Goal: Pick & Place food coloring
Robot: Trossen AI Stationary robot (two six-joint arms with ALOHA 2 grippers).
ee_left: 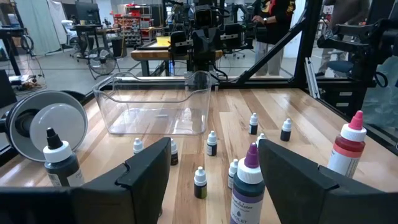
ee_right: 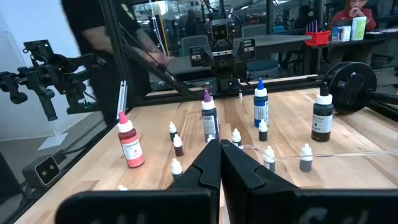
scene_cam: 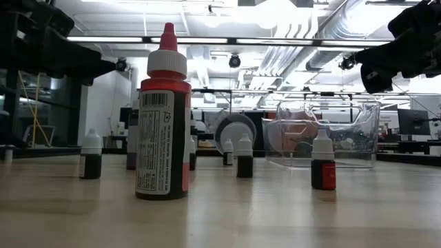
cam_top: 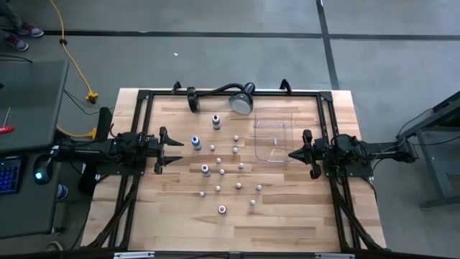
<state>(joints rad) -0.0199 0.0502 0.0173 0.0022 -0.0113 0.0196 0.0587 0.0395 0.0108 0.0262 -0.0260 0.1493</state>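
The food coloring stands upright as several white-capped dropper bottles in the table's middle. Among them are a red one (cam_top: pixel 222 209) near the front, a violet one (cam_top: pixel 205 170), a blue one and a black one (cam_top: pixel 195 142) (cam_top: pixel 215 121). My left gripper (cam_top: pixel 169 148) hovers open at their left side, and its fingers frame the violet bottle (ee_left: pixel 247 186) and small bottles (ee_left: pixel 212 144) from a distance. My right gripper (cam_top: pixel 293 153) is shut at their right side, beside the clear tray (cam_top: pixel 273 137), pointing at the bottles (ee_right: pixel 209 118).
The clear rectangular tray (ee_left: pixel 155 106) stands right of the bottles toward the far edge. A round silver lamp head (cam_top: pixel 242 101) on a black gooseneck lies at the far edge. A black frame (cam_top: pixel 144 97) borders the table. Bare wood lies along the near edge.
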